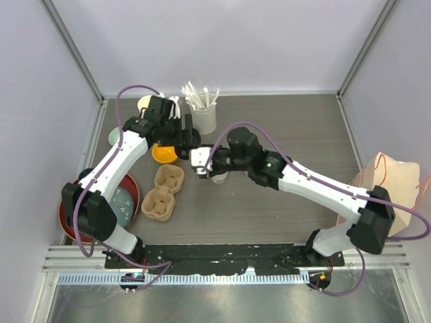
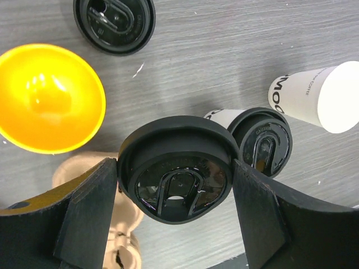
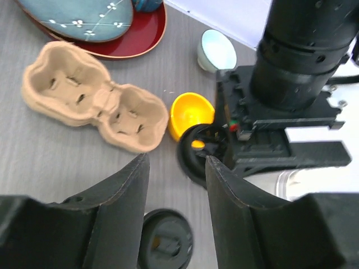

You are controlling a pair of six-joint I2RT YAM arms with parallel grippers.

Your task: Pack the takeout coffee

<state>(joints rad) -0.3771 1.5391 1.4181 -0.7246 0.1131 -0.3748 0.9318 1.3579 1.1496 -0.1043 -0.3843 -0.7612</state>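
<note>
Takeout coffee cup (image 3: 165, 241) sits below the open right hand (image 3: 176, 162); left hand (image 2: 175, 174) grips a lid (image 2: 176, 140).

Cup carrier (image 2: 73, 171) — mostly behind the left gripper (image 2: 175, 190), cut off below

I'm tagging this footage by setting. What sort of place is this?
Probably a robotics test cell staged as a coffee takeout counter: two robot arms bolted at the edge of a table, with a pulp cup carrier, a lidded paper cup and a paper bag.
</note>
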